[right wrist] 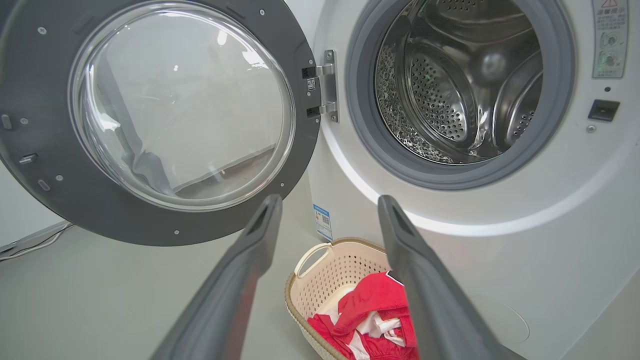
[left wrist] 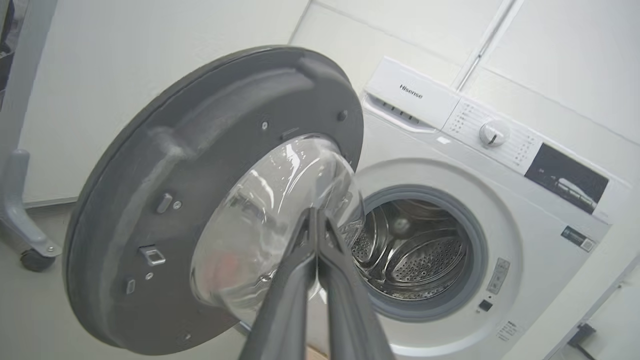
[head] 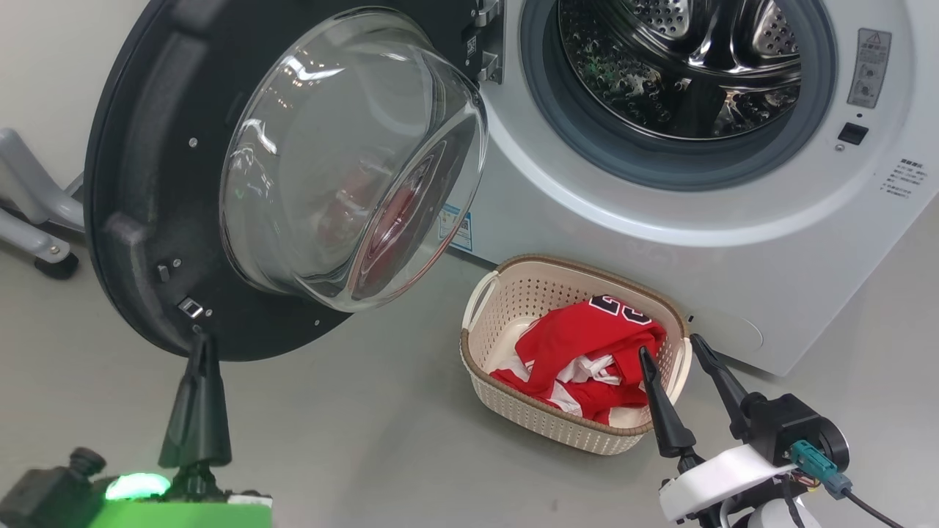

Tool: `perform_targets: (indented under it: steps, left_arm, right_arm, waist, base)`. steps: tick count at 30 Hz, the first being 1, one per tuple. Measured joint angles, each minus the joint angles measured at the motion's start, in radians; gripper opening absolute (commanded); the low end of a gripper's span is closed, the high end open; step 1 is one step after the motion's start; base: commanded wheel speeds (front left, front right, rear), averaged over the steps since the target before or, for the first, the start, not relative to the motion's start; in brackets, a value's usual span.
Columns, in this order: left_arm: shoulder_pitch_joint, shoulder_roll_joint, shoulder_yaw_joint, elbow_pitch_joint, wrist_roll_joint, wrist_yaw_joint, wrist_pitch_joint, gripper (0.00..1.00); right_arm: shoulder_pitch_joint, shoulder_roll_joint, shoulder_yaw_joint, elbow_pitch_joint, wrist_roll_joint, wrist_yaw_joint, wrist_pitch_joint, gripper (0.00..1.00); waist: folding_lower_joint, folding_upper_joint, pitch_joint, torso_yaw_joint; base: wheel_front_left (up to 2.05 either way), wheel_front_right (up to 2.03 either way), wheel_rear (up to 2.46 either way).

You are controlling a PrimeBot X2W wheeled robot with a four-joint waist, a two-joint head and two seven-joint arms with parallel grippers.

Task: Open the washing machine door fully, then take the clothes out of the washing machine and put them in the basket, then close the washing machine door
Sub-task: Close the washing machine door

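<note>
Grey floor (head: 352, 455), plain white wall (left wrist: 150, 75), and the washing machine (head: 587, 220) standing at the right of the head view. Its drum (right wrist: 465, 85) looks bare to me, nothing red in there. The clothes (head: 579, 345) are piled in the basket (head: 506, 290), which sits on the floor just in front of the washer. So by my read only the closing is left.

What that turns on: the washing machine door (head: 139, 183) is swung wide, inner face toward the robot, hinge (right wrist: 327, 85) on its right edge, latch edge way out to the robot's left. It has to sweep rightward to reach the opening. The left hand (head: 203, 341) is clearly the nearer one. Its fingers are pinched together with nothing between them, tips right at the door's lower rim near the latch, pointing up at it. The right hand (head: 667, 346) is spread wide and empty over the basket's right end, well apart from the door.

Stuff I can't make out:
- whether the left tips actually touch the rim or just sit in front of it
- the door's outer face, not visible at all
- the drum floor behind the gasket lip
- the red smear in the glass bowl (head: 345, 161), probably a reflection of the clothes
</note>
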Motion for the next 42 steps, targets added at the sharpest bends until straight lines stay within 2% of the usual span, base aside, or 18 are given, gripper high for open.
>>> perform_targets:
  steps: [4, 9, 17, 19, 23, 36, 42]
  left_arm:
    - [-0.046, -0.002, 0.026, -0.063, -0.237, -0.057, 0.001, 0.00]
    - [-0.103, -0.003, 0.093, -0.120, -0.455, -0.057, 0.011, 0.00]
    - [-0.224, -0.007, 0.297, -0.120, -0.671, -0.051, 0.030, 0.00]
    - [-0.256, 0.007, 0.337, -0.091, -0.706, -0.038, 0.050, 0.00]
    - [-0.314, 0.086, 0.405, -0.010, -0.742, 0.004, 0.099, 0.00]
    - [-0.437, 0.235, 0.453, 0.271, -0.922, 0.134, 0.305, 0.00]
    - [-0.457, 0.268, 0.444, 0.383, -0.968, 0.146, 0.391, 0.00]
  right_arm:
    - [0.000, 0.000, -0.001, 0.000, 0.000, 0.000, 0.000, 1.00]
    - [0.000, 0.000, -0.001, 0.000, 0.000, -0.001, 0.000, 1.00]
    - [0.000, 0.000, -0.012, -0.006, 0.001, -0.003, 0.000, 1.00]
    - [0.000, 0.000, -0.016, -0.007, 0.001, -0.006, 0.000, 1.00]
    - [0.000, -0.001, -0.020, -0.012, 0.001, -0.010, 0.000, 1.00]
    - [-0.001, -0.006, -0.014, -0.024, -0.005, -0.011, 0.000, 1.00]
    - [-0.005, -0.014, -0.012, -0.028, -0.006, -0.010, 0.000, 1.00]
  waist:
    - [0.0000, 0.0000, 0.000, 0.000]
    - [0.0000, 0.0000, 0.004, 0.000]
    - [0.0000, 0.0000, 0.019, -0.001]
    - [0.0000, 0.0000, 0.021, -0.002]
    - [0.0000, 0.0000, 0.030, -0.003]
    - [0.0000, 0.0000, 0.059, -0.027]
    - [0.0000, 0.0000, 0.082, -0.055]
  base:
    - [0.00, 0.00, 0.00]
    - [0.00, 0.00, 0.00]
    - [0.00, 0.00, 0.00]
    - [0.00, 0.00, 0.00]
    - [0.00, 0.00, 0.00]
    - [0.00, 0.00, 0.00]
    - [0.00, 0.00, 0.00]
